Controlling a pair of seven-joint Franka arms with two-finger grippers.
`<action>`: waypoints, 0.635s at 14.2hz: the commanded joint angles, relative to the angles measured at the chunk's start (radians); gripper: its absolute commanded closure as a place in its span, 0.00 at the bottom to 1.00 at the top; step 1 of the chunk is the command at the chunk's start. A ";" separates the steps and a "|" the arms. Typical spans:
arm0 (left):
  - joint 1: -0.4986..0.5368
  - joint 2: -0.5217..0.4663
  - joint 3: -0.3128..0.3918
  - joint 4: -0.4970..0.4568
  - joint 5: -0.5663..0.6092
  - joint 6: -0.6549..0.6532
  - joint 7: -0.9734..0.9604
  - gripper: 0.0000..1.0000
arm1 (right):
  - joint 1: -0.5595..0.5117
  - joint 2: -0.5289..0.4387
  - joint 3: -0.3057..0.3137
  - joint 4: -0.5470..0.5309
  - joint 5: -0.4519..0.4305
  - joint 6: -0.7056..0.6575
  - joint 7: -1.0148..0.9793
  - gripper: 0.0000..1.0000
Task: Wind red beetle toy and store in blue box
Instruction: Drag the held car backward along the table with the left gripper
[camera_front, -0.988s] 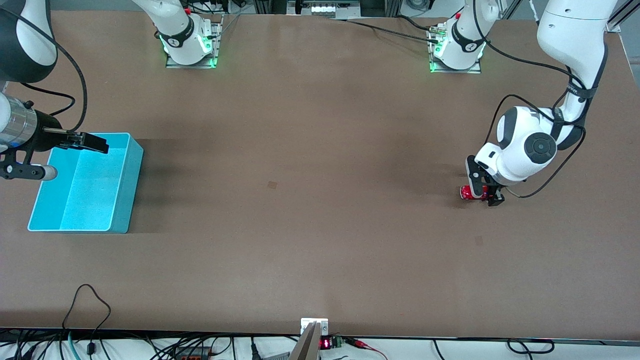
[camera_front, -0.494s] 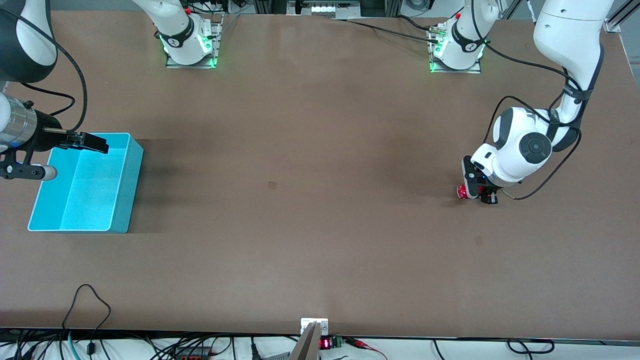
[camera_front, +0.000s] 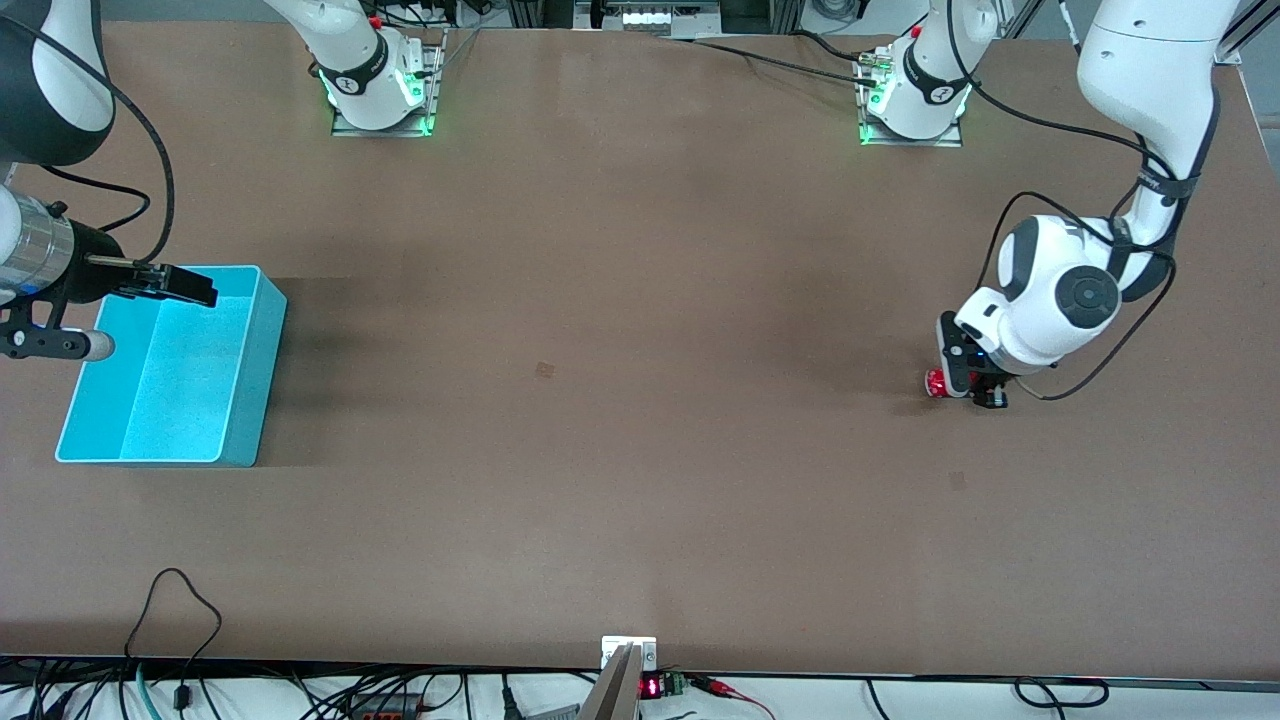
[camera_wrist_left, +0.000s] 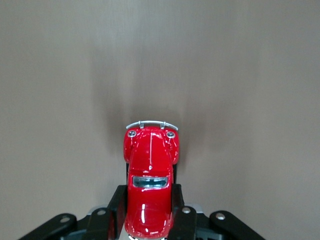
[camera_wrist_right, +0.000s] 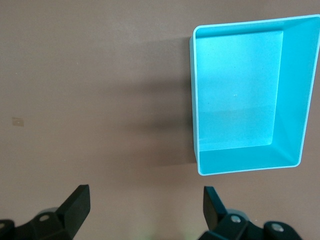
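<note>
**Beetle pinched, box waiting**

Front view: my left pincer (camera_front: 968, 385) is down at the tabletop (camera_front: 620, 450) toward my left arm's end, pinching the red beetle toy (camera_front: 937, 384). My right pincer (camera_front: 170, 283) waits, spread wide, over the rim of the blue box (camera_front: 170, 370) at my right arm's end, well apart from the toy.

Left wrist view: my fingers (camera_wrist_left: 117, 210) press both flanks of the toy, silvery bumper pointing away.

Right wrist view: the spread fingers (camera_wrist_right: 75, 205) frame bare table, the open box beyond them at the upper right.
</note>
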 joint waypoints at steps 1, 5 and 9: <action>0.117 0.054 -0.004 0.045 0.015 -0.002 0.142 0.84 | -0.004 -0.006 0.005 0.007 -0.008 -0.014 -0.012 0.00; 0.212 0.068 -0.004 0.066 0.015 -0.002 0.230 0.84 | -0.004 -0.006 0.005 0.007 -0.008 -0.014 -0.012 0.00; 0.225 0.068 -0.004 0.066 0.015 -0.002 0.227 0.76 | -0.004 -0.006 0.005 0.007 -0.008 -0.014 -0.012 0.00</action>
